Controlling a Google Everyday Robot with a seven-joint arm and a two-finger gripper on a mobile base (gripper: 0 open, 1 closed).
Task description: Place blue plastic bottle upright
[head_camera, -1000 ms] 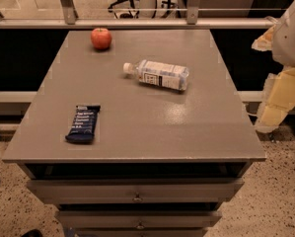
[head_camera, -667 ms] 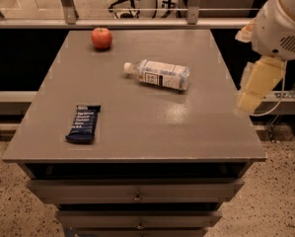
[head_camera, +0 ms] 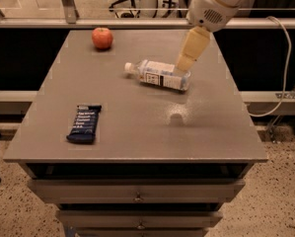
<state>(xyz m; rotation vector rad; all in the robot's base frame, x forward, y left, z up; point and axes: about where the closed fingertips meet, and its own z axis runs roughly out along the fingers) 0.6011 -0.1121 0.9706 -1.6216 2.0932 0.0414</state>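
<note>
The blue plastic bottle (head_camera: 159, 75) lies on its side in the middle-back of the grey table (head_camera: 137, 137). Its white cap points left toward the apple and its white label faces up. My gripper (head_camera: 185, 63) hangs from the white arm that comes in from the top right. Its cream-coloured tip is seen at the bottle's right. I cannot tell whether it touches the bottle.
A red apple (head_camera: 102, 38) sits at the table's back left. A dark-blue snack bar wrapper (head_camera: 84, 123) lies at the front left. Drawers (head_camera: 137, 198) are under the tabletop. A cable (head_camera: 285, 58) hangs at the right, and a rail runs behind the table.
The arm has swung left from beyond the table's right edge to over the table, bringing the gripper closer to the bottle. The bottle, apple and wrapper have not moved.
</note>
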